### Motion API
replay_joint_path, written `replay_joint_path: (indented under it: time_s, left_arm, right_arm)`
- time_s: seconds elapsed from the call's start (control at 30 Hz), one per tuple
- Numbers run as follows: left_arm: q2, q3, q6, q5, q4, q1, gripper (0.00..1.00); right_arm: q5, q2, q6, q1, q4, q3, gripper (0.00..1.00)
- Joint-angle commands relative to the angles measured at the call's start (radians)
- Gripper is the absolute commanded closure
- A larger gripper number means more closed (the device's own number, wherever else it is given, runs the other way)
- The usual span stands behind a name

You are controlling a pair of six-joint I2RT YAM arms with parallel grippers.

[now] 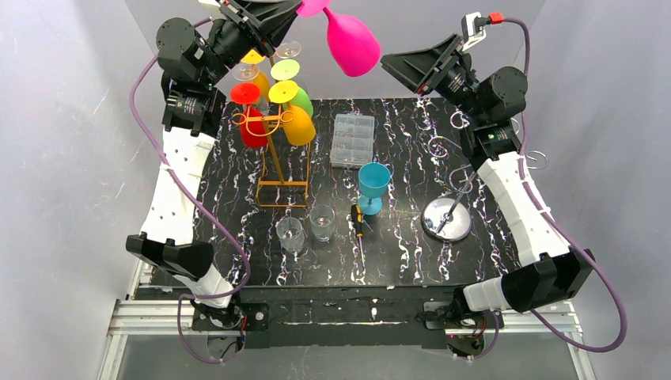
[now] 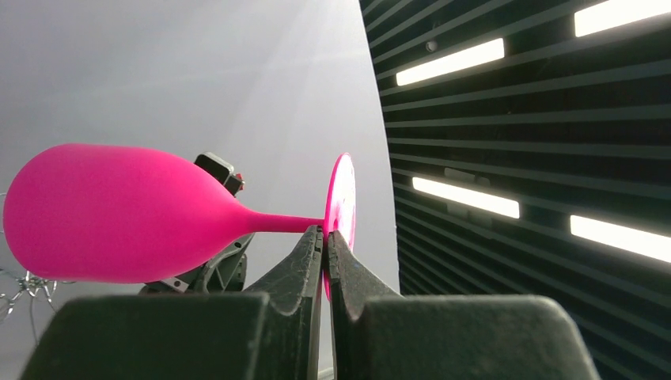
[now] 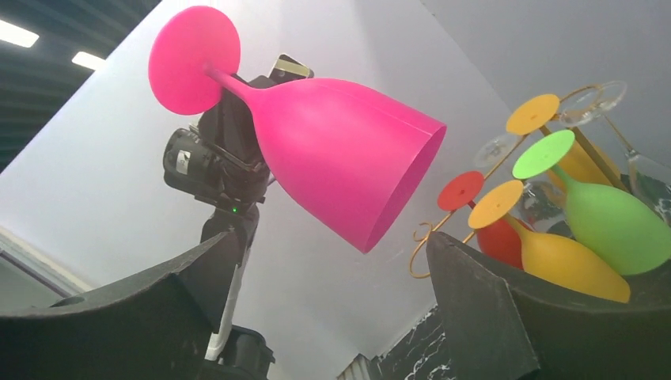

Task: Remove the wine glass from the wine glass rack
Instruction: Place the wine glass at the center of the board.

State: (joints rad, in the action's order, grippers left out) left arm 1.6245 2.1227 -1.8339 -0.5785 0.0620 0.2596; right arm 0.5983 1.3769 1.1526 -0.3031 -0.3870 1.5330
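A robotics lab booth: plain grey walls (image 1: 63,158), aluminium rails (image 1: 150,317), strip-lit slatted ceiling (image 2: 514,127).

pink wine glass (image 1: 352,43): opaque, plastic by the look; smooth, satin, soft sheen
rack (image 1: 282,206): thin gold-coloured metal wire, shiny
coloured glasses (image 1: 299,125) on the rack: opaque, the same smooth satin
table (image 1: 396,253): black top veined white like marble, low sheen
tumblers (image 1: 290,233): clear and glossy; glass or plastic, cannot tell
teal goblet (image 1: 373,182): translucent, glossy
box (image 1: 353,139): clear plastic
stand (image 1: 447,219), right: polished metal, mirror-bright base
left gripper (image 2: 325,237): matt black plastic, finely grained
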Motion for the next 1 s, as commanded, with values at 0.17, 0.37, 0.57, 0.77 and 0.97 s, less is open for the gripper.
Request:
replay_joint_path:
  time_s: [0.17, 0.37, 0.57, 0.77, 0.97]
  left_arm:
    - [-0.047, 0.015, -0.093, 0.018, 0.122, 0.023, 1.00]
    - [-0.049, -0.018, -0.126, 0.019, 0.177, 0.037, 1.00]
    - [-0.045, -0.047, -0.152, 0.011, 0.242, 0.064, 1.00]
    - [-0.068, -0.116, -0.178, 0.033, 0.318, 0.073, 1.00]
    - [-0.062, -0.129, -0.187, 0.030, 0.342, 0.076, 1.00]
  right_arm:
    - [-0.004, 0.043, 0.217, 0.001, -0.346, -0.012, 0.02]
    - [-0.002, 0.075, 0.341, 0.001, -0.480, -0.002, 0.14]
    - [-0.002, 0.093, 0.422, 0.001, -0.576, -0.002, 0.26]
    - [-0.010, 0.089, 0.463, 0.001, -0.625, -0.014, 0.42]
    - [-0.027, 0.078, 0.460, 0.001, -0.638, -0.020, 0.58]
